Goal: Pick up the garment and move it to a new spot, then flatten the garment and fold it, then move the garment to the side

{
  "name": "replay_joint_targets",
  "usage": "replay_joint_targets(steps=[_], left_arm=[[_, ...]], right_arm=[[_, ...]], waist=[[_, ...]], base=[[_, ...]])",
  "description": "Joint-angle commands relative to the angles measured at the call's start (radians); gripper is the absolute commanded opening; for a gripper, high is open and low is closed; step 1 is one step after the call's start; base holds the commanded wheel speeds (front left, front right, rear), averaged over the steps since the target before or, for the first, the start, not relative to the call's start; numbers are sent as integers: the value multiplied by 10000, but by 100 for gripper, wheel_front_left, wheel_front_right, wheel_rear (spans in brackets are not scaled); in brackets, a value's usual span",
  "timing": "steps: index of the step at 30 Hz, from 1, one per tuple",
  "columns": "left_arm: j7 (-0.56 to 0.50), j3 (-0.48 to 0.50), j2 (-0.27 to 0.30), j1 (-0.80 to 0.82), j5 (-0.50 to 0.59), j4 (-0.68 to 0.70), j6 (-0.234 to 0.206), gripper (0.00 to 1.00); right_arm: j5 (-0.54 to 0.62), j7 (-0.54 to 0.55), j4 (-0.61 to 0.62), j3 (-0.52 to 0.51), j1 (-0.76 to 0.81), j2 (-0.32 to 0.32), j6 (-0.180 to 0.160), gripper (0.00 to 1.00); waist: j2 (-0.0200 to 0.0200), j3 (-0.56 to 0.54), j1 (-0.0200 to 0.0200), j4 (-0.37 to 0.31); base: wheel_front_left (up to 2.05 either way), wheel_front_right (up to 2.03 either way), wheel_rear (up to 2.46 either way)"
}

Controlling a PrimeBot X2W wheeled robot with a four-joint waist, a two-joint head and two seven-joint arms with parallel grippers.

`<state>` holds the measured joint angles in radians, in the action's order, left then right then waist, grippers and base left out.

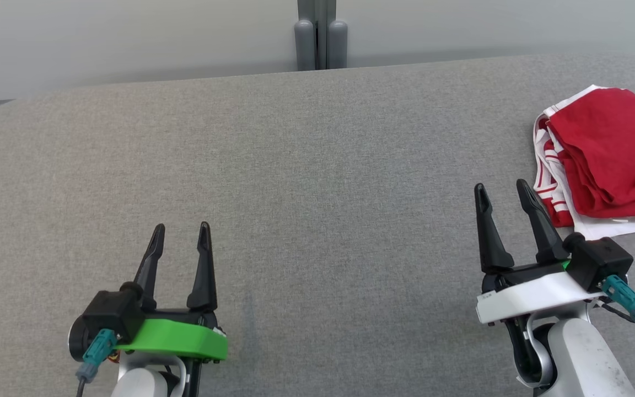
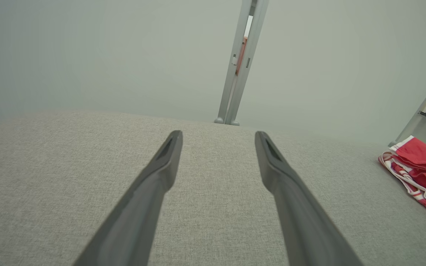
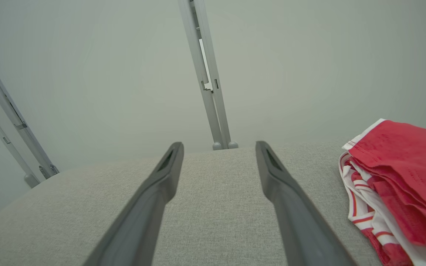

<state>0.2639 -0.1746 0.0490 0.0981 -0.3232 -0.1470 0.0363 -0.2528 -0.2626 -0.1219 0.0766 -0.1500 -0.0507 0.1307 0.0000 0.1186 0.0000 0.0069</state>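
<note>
Garment [image 1: 609, 149], red with white and red-striped trim, lies in a folded, slightly rumpled bundle at the far right of the grey cloth-topped table [image 1: 317, 165], by the right edge and cut off by the head view's right side. Red panel on top, white and striped layers poking out on the left and near sides. Nothing is touching it. Right tool [image 1: 501, 185] is just beside the garment on its near-left side, fingers pointing far, jaws spread wide with nothing between them. In the head view its right finger sits close to the striped edge. The right wrist view shows bare table between that finger and the cloth, so no contact. Left tool [image 1: 181, 226] is at near left, well apart from the garment, over bare table, jaws also spread wide and empty. The left wrist view puts the garment far off to the right. Green mount [image 1: 179, 336] sits behind the left tool's fingers, white mount [image 1: 532, 295] behind the right tool's, each with a teal plug [image 1: 96, 353] at the side. Pale wall [image 1: 130, 38] runs behind the table, with a grey double post [image 1: 321, 44] at the middle of the far edge.
</note>
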Motion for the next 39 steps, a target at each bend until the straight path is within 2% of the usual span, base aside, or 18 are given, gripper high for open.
replay_joint_targets(steps=[1, 6, 20, 21, 24, 39], left_arm=[[0, 87, 35, 52, -38, -9, 41, 100], [0, 146, 35, -13, -200, 109, 259, 100], [0, 286, 35, -150, -459, 378, 501, 100], [0, 260, 0, -55, -459, 377, 477, 0], [-18, 233, -7, -104, -602, 186, 480, 0], [-606, 567, 156, -56, -3190, -43, 564, 0]], right_arm=[[-114, -25, -30, 55, -57, -6, 0, 100], [-227, -25, -42, 117, -41, -9, 0, 100], [-283, -26, 25, 114, -68, -8, 0, 100], [-241, 0, -2, 107, 4, 2, 0, 0], [-394, 22, -160, 122, 142, 17, 0, 0], [-3187, 592, -362, -69, 187, -161, 0, 0]], waist=[[0, -7, 0, 4], [0, -19, 0, 10], [0, -4, 0, -19], [0, -5, 0, -19], [0, -10, 0, -19], [0, -147, 0, -25]], base=[[0, 0, 0], [0, 0, 0], [0, 0, 0], [0, 0, 0], [0, 0, 0], [0, 0, 0]])
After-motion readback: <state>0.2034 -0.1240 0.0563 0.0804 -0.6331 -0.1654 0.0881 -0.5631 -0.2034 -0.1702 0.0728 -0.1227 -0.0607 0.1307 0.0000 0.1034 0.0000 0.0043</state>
